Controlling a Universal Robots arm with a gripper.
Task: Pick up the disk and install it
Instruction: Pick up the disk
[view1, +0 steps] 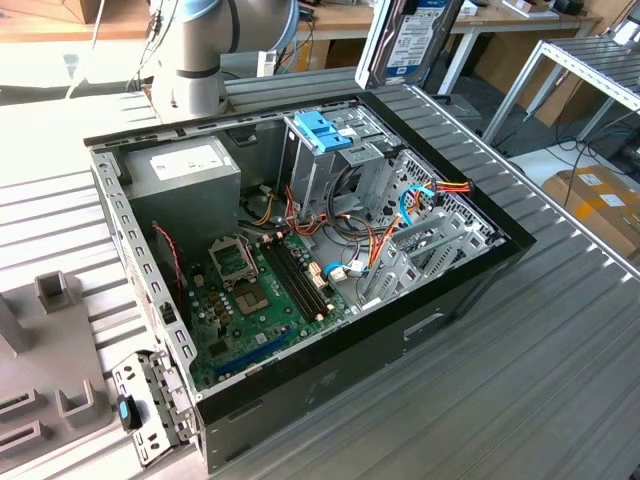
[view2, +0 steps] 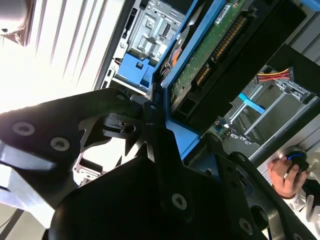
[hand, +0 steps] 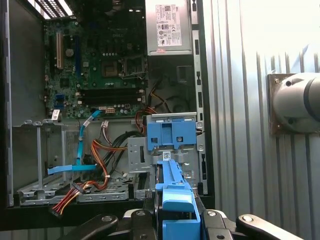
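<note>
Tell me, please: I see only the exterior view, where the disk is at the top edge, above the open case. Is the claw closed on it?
Observer: Yes. In the first wrist view the claw is shut on the disk, by its light-blue frame.
Operator: Which face of the disk is turned away from my camera?
Observer: In the second wrist view it is the green circuit board, with a connector row.
Operator: Is somebody near?
Observer: A person's hand is in the second wrist view, on a small blue-topped object.
</note>
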